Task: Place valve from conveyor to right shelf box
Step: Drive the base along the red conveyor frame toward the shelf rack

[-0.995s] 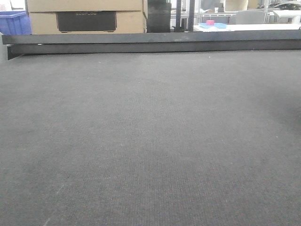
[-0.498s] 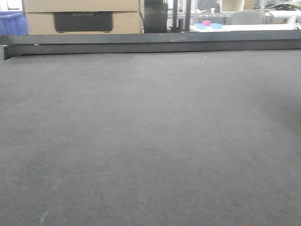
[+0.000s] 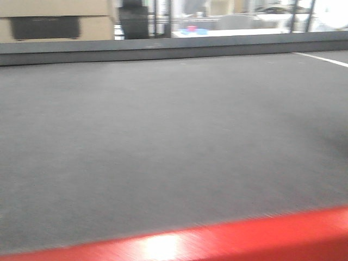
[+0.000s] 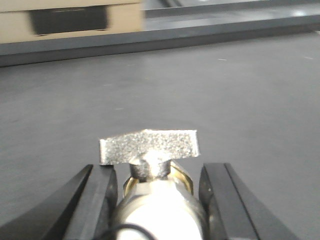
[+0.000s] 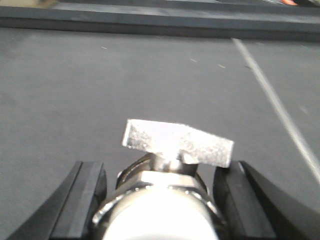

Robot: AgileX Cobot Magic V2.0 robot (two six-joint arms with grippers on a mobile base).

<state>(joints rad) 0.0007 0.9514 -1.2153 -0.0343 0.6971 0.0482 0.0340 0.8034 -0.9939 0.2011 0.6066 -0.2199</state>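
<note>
Containers: one cardboard box (image 3: 54, 22) beyond the far side of the conveyor (image 3: 163, 136), with a dark panel on its face. Closed to the camera, contents unseen. Further back, on a pale surface, a small pink item (image 3: 191, 28) sits on something blue; too blurred and small to identify.

Left gripper (image 4: 157, 167): the black fingers (image 4: 97, 200) are clamped on either side of a valve (image 4: 160, 205), a silvery body with its flat, grainy handle (image 4: 148, 146) pointing away from the camera. It is held above the belt, not resting on it.

Right gripper (image 5: 160, 167): same picture. Its fingers (image 5: 85, 200) are closed on a second valve (image 5: 160, 210), with the handle (image 5: 177, 142) slightly tilted, over the belt. A white line (image 5: 272, 97) runs along the belt to its right.

Hidden or unclear:
- The lower part of both valves is cut off by the frame edge, so the end caps and side stub cannot be made out.
- Both wrist views are soft, and the valve bodies blow out to a pale blur near the lens.
- The front view is smeared. A red edge (image 3: 217, 239) with a glare spot crosses the bottom, and a black rail (image 3: 163, 49) bounds the far side.
- Neither arm shows in the front view.
</note>
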